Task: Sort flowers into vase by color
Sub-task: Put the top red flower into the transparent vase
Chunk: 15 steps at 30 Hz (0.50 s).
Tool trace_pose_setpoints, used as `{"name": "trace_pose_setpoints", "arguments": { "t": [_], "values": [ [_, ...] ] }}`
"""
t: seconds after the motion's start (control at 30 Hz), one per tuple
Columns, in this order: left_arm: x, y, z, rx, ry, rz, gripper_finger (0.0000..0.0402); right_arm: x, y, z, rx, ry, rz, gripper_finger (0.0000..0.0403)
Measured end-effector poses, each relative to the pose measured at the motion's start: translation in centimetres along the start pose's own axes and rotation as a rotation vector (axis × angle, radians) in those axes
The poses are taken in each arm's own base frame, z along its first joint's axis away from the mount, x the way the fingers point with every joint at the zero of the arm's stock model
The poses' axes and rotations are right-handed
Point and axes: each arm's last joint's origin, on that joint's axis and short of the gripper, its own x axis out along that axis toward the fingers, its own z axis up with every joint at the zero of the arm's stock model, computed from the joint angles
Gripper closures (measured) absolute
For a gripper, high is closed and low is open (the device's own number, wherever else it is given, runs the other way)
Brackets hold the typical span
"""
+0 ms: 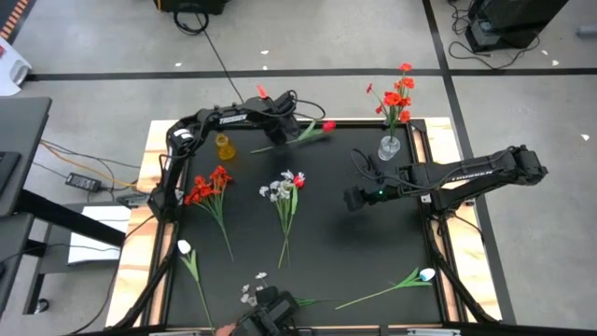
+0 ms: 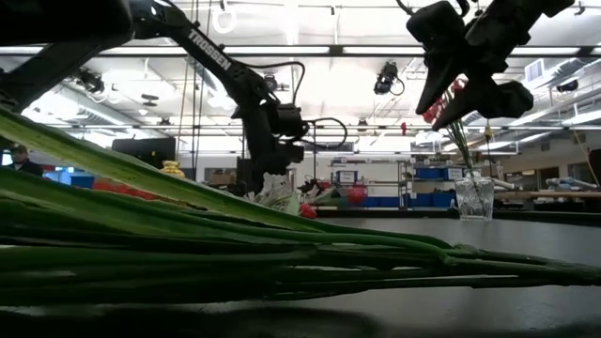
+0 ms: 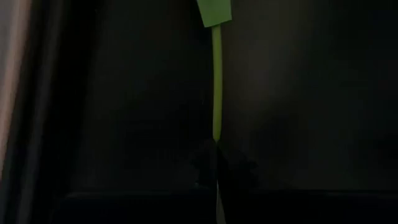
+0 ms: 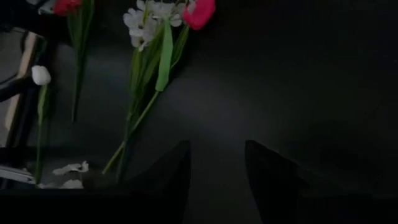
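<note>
My left gripper [image 1: 291,129] is at the table's far edge, shut on a red-bloomed flower [image 1: 326,124] whose green stem runs back toward the yellow vase [image 1: 224,147]. My right gripper [image 1: 354,199] hovers open over the mat right of centre, touching nothing; its fingers [image 4: 177,177] frame bare mat. A clear vase [image 1: 389,147] at the far right holds red flowers [image 1: 397,93]. Lying on the mat are a red bunch [image 1: 207,187], a white cluster with one red bloom [image 1: 287,187], a white tulip [image 1: 184,247], another white tulip [image 1: 426,275] and a white sprig [image 1: 252,291]. My left gripper pinches the red flower's thin green stem [image 3: 216,127] between its two fingers, some way below the bloom. The stem runs straight on from the fingertips toward a leaf [image 3: 214,12]. It sits low over the dark mat; I cannot tell whether it is lifted clear.
The black mat has wooden borders [image 1: 149,177] at left and right. The low camera [image 1: 270,313] sits at the near edge, with stems [image 2: 282,253] lying right in front of it. Bare mat lies between the white cluster and the right gripper.
</note>
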Motion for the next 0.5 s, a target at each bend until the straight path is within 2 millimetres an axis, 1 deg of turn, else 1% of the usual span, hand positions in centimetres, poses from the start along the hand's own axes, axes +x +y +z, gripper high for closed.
{"name": "trace_pose_setpoints", "arguments": {
  "t": [0.17,0.3,0.4,0.5],
  "values": [
    [-0.6,-0.2,0.2,-0.096,-0.058,-0.120,0.0395,0.0,-0.3,-0.1,0.023,0.003,-0.029,0.0241],
    [-1.8,-0.8,0.7,-0.117,-0.131,-0.239,0.0398,-0.2,-0.5,-0.1,0.027,0.014,-0.043,0.0241],
    [-2.5,-0.8,0.5,-0.129,-0.176,-0.244,0.0399,-0.7,-0.7,-0.2,0.026,0.020,-0.046,0.0241],
    [-3.0,-0.2,-0.4,-0.177,-0.211,-0.259,0.0400,-1.2,-1.1,-0.3,0.031,0.045,-0.065,0.0241]
  ]
}}
